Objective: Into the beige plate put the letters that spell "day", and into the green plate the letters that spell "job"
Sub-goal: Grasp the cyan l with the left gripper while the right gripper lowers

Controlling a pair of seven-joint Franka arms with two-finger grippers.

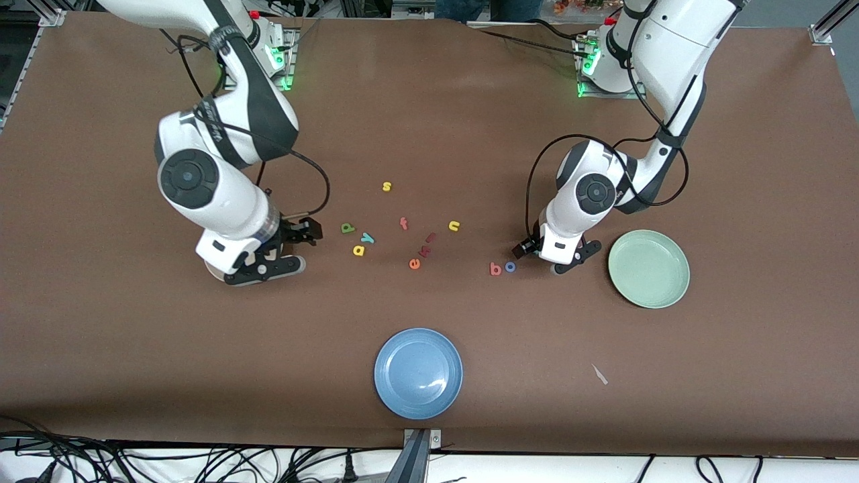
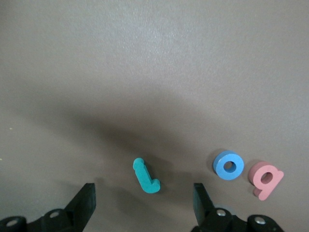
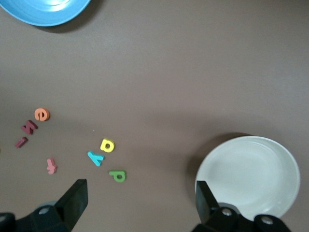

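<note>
The left gripper (image 2: 145, 205) hangs low over the brown worktop (image 1: 134, 362), fingers spread wide with nothing between them. Just ahead of it in the left wrist view lies the teal j (image 2: 145, 176), flat on the worktop and clear of both fingers. Beside the j sit the blue o (image 1: 511, 267) and the pink b (image 1: 496, 270), touching or nearly so, with the o closer to the gripper. The pale green plate (image 1: 649, 268) lies empty just beside the left gripper, toward the left arm's end of the worktop.

The right gripper (image 3: 140, 205) hovers wide open and empty over the beige plate (image 3: 246, 176), which its wrist largely hides in the front view. Near it, toward the middle of the worktop, the green d (image 1: 347, 228), teal y (image 1: 367, 237) and yellow a (image 1: 359, 251) form a tight cluster, the a nearest the front camera.

Farther toward the middle lie the yellow s (image 1: 386, 186), yellow n (image 1: 454, 226), red f (image 1: 403, 223) and orange e (image 1: 415, 263). The blue plate (image 1: 418, 372) sits nearest the front camera.
</note>
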